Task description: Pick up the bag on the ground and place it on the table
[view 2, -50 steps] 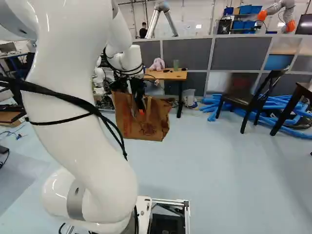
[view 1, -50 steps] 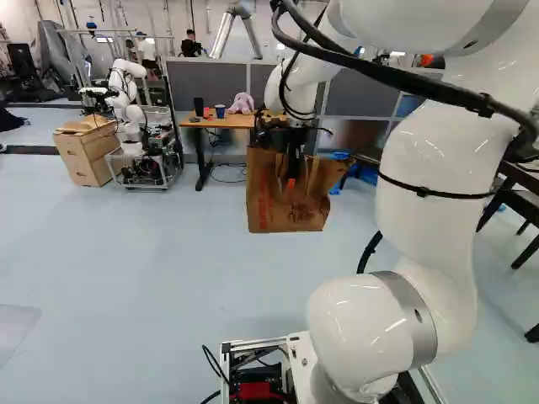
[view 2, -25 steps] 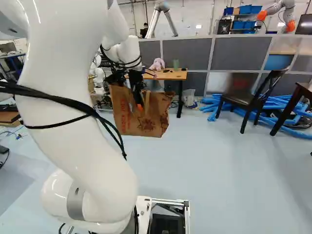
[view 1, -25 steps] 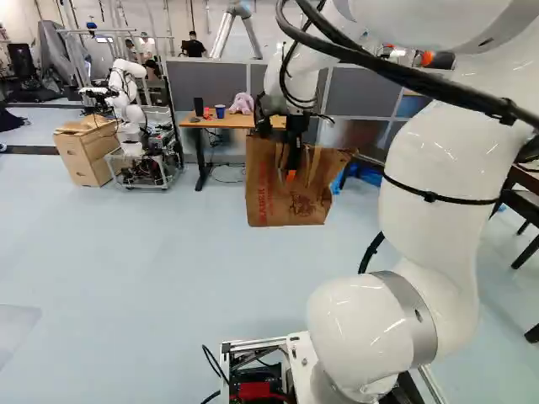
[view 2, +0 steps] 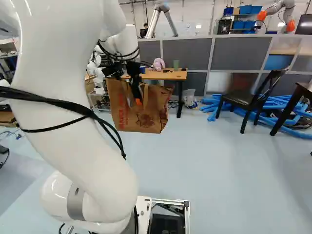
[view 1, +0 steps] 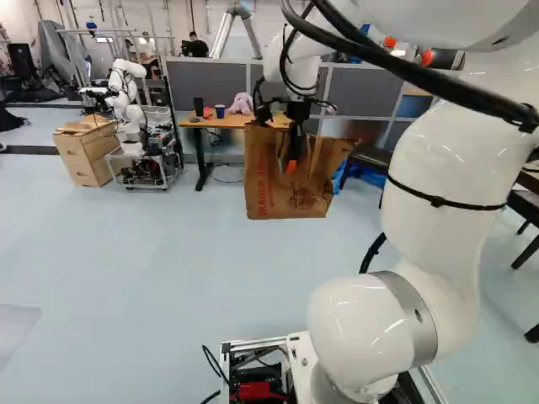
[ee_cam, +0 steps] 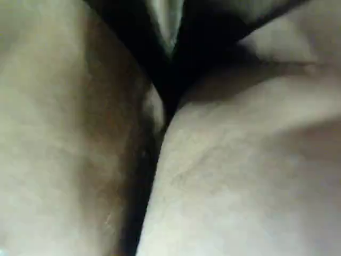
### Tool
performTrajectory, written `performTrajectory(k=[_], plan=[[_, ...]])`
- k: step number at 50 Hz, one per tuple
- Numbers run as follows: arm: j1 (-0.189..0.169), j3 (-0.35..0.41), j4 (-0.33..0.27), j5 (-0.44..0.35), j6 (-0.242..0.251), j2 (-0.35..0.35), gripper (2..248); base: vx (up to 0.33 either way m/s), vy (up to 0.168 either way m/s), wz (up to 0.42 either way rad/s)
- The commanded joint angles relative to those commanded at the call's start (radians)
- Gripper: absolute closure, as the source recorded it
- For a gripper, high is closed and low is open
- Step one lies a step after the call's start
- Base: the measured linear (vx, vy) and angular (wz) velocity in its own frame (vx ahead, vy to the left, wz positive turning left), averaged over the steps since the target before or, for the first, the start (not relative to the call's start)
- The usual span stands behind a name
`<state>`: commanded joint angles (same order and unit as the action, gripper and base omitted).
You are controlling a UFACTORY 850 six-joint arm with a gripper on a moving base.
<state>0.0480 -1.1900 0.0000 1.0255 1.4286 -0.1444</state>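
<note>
My gripper (view 1: 291,165) points down at the brown paper-like bag (view 1: 295,195), its orange tips against the upper part. It is shut on the bag, which hangs from it upright, its bottom off the floor. From the right base view, the gripper (view 2: 138,101) and bag (view 2: 141,121) stand before the left part of the wooden table (view 2: 170,75). Pale, creased bag material (ee_cam: 240,186) fills the wrist view and hides the fingers. The tabletop (view 1: 227,121) shows behind the bag.
A pink plush toy (view 1: 242,103) and a blue cup (view 1: 220,110) are on the table. Another robot (view 1: 126,101) stands beside a wooden drawer unit (view 1: 87,151). A black chair (view 2: 248,100) and blue tubes (view 2: 287,114) lie to the right in the right base view.
The arm has raised the bag steadily, and the bag's bottom has come up in both base views. My gripper has stayed shut on it. The base has not moved.
</note>
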Motion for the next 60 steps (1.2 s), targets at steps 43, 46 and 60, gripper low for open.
performTrajectory(k=[43,46,60], plan=[[0.012,-0.116,0.000,0.153,0.000,0.032,232,0.000,0.000,0.000],[0.013,-0.125,0.000,0.164,0.000,0.033,232,0.000,0.000,0.000],[0.016,-0.168,0.000,0.212,0.000,0.036,232,0.000,0.000,0.000]])
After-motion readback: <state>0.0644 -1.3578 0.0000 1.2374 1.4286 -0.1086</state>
